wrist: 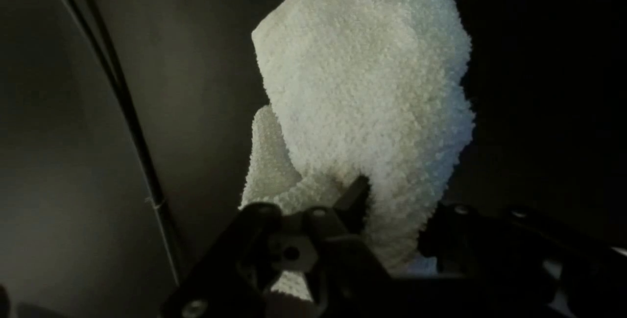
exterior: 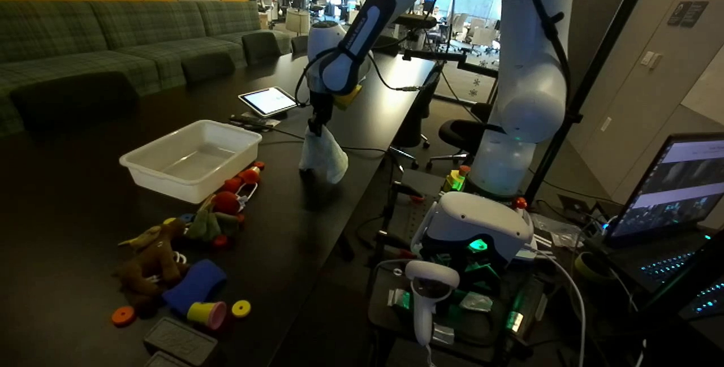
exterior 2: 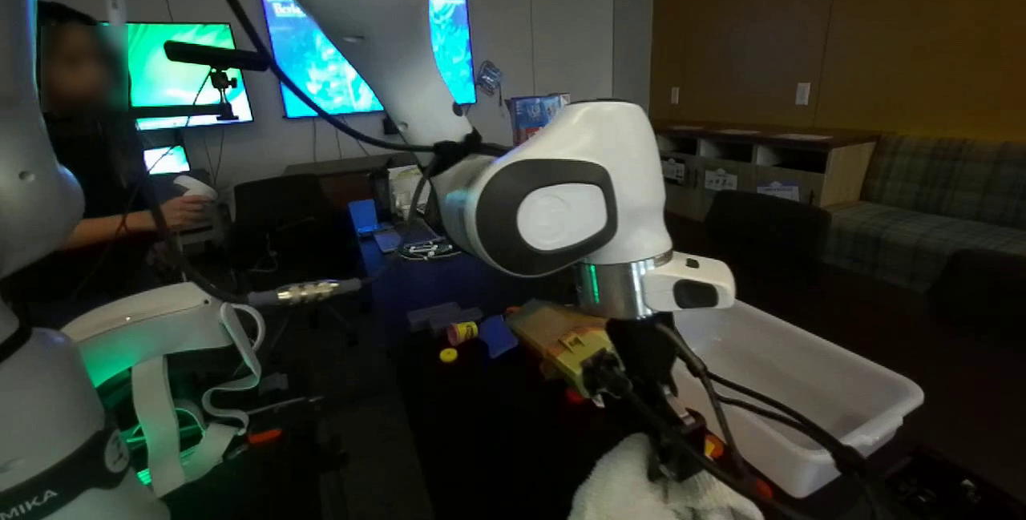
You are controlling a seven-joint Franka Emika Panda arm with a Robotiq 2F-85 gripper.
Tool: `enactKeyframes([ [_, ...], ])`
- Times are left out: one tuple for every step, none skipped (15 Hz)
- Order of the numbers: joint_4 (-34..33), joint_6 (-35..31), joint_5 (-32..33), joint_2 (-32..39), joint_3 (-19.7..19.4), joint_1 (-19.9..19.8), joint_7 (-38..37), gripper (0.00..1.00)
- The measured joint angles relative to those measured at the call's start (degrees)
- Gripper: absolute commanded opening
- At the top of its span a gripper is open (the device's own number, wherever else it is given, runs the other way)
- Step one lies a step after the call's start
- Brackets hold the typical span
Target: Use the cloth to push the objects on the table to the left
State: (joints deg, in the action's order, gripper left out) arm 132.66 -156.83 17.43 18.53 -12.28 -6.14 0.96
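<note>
Between tray (exterior: 161,181) and table edge (exterior: 344,223), bare tabletop (exterior: 277,208) flanks the cloth (exterior: 323,156) gripped in the jaws.

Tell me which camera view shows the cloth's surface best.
The wrist view: the cloth is large and close there, its fuzzy texture clear, though partly hidden at the bottom. Both exterior views show it smaller, held in the gripper; in an exterior view, the picture's bottom edge crops the cloth.
</note>
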Motion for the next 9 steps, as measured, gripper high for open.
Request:
enactKeyframes([
  [-3.06,-0.06,0.32,2.88,-0.52,0.13,-1.20,0.07],
  [-6.23,-0.12,0.34,5.91,-0.81,0.33,-2.42,0.07],
  [-9.38,-0.19,0.33,8.90,-0.91,0.56,-3.71,0.07],
  [-12.54,-0.20,0.11,11.81,-0.91,0.83,-4.86,0.07],
  [-15.69,-0.22,-0.24,14.67,-0.91,1.12,-5.82,0.07],
  [-18.75,-0.24,-0.62,17.36,-0.90,1.42,-6.57,0.07],
  [-21.71,-0.25,-1.03,19.91,-0.88,1.72,-7.07,0.07],
  [-24.52,-0.25,-1.41,22.24,-0.84,1.96,-7.37,0.07],
  [-27.21,-0.25,-1.76,24.44,-0.83,2.20,-7.60,0.07],
])
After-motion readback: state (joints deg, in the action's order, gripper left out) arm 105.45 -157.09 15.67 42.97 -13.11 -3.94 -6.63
